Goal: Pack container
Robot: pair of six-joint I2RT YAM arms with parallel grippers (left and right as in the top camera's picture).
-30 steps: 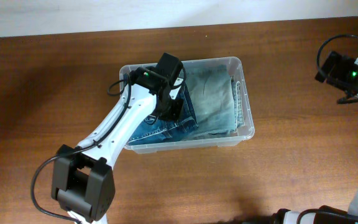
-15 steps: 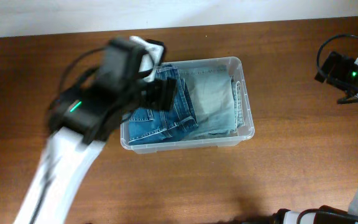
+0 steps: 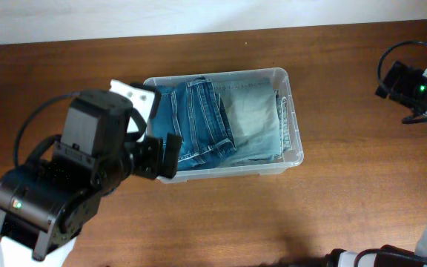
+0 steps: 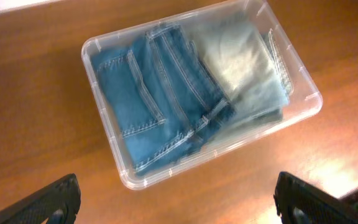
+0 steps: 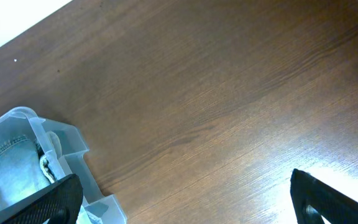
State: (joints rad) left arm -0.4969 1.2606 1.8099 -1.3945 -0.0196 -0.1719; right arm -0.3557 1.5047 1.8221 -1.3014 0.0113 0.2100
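Container (image 3: 236, 170) lies long axis left-right, apparently level.

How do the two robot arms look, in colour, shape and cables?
The left arm is a black, boxy housing with white parts, a black cable and a green light. The right arm looks alike, with looped black cables. Fingers are black.

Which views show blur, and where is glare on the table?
Overhead view: the left arm, near the lens, looks soft; the container is sharp. Left wrist view: slightly soft. Right wrist view: pale glare on the table, lower right.
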